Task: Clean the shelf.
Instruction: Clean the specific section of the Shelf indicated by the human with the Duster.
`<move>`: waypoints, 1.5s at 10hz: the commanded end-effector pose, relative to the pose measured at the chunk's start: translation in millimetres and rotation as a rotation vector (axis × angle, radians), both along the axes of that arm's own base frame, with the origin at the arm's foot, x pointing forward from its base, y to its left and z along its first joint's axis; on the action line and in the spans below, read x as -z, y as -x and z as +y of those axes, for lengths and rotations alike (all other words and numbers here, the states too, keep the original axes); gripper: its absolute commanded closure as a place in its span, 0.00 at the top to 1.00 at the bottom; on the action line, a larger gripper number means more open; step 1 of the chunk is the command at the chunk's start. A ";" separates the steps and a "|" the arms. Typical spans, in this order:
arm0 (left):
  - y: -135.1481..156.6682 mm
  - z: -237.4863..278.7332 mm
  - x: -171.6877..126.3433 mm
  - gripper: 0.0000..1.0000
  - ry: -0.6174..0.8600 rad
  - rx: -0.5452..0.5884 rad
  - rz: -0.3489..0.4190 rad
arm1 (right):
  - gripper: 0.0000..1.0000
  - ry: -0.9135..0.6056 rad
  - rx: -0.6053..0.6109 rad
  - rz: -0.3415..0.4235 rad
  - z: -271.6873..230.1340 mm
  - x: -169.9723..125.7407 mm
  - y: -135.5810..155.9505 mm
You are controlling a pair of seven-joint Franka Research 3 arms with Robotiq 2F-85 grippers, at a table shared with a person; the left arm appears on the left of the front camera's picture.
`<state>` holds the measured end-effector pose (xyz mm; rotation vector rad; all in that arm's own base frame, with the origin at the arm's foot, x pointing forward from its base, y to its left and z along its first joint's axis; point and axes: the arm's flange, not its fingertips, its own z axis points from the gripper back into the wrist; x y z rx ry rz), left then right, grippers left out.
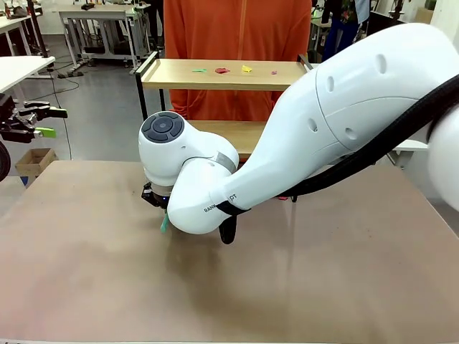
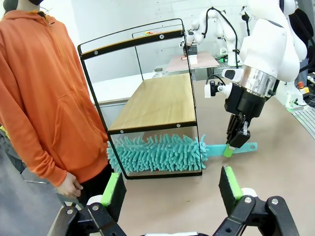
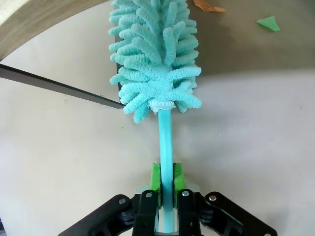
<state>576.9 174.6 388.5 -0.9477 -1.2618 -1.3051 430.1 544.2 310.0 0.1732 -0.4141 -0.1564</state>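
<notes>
Right gripper (image 3: 166,178) pinches the flat handle of the fluffy teal duster (image 3: 156,59), its head lying under the lower board of the black-framed two-tier wooden shelf (image 2: 156,100). Left gripper (image 2: 171,189) spread wide, empty.

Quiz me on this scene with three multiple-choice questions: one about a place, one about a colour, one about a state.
1. Where is the fluffy head of the duster?
A) on the top board of the shelf
B) under the shelf's lower board
C) on the floor

2. What colour is the duster?
A) yellow
B) black
C) turquoise

3. How is the robot's left hand?
A) open and empty
B) shut on the duster
C) shut on a cup

Answers:
1 B: the fluff lies beneath the lower board.
2 C: handle and fluff are both turquoise.
3 A: it gapes wide with nothing in it, while the right hand clamps the duster's handle.
</notes>
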 end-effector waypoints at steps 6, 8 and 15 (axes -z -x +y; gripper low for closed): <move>2.4 0.1 -3.3 1.00 0.003 0.000 -0.005 | 0.13 -0.024 0.055 0.042 -51.7 -24.4 -3.3; 2.4 0.1 -3.3 1.00 0.003 0.000 -0.005 | 0.13 0.002 0.064 0.077 -78.2 -31.8 -6.7; 2.4 0.1 -3.3 1.00 0.003 0.000 -0.005 | 0.13 0.116 0.095 0.214 -179.8 -41.7 -11.2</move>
